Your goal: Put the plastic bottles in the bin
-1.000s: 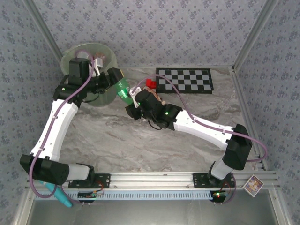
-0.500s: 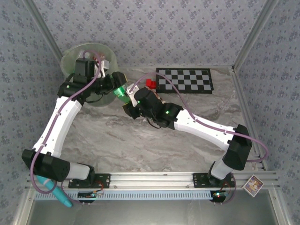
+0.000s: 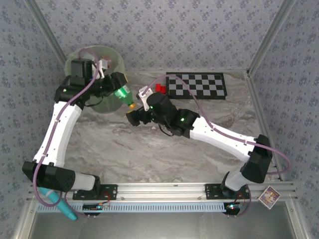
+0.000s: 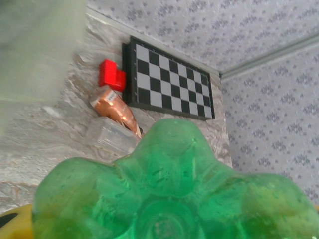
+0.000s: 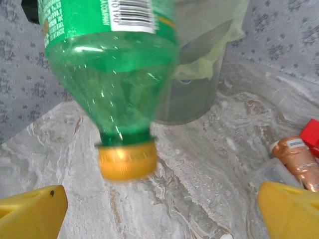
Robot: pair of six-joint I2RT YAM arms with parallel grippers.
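Green plastic shows up close in the wrist views: a green bottle [image 5: 112, 64] hangs in the air with its orange cap [image 5: 127, 159] pointing down. The left tool [image 3: 117, 85] grips this green bottle by its fat end, and we see it right beside the bin [image 3: 94, 54], not over the rim yet. The right tool [image 5: 160, 209] is wide open. Its yellow fingers [image 5: 32, 211] stand far apart below the cap and touch nothing.

The bin stands at the far left corner of the tabletop [image 3: 149, 154]. Its wall is cloudy, so we cannot tell how many bottles lie inside.

We think the job is partly done, not finished. The green bottle is up and close to the bin, but it is not in. Next, we think the left arm must swing it over the rim and open up there.

More is left on the tabletop. An orange bottle [image 4: 115, 107] lies on its side, and a clear bottle [image 4: 109, 137] lies just beside it. Both are near the red block [image 4: 112, 75] and the checkerboard [image 4: 169, 79], well apart from the bin. Those two must still be picked up. The open right tool is nearer to them, so we guess it could fetch one.
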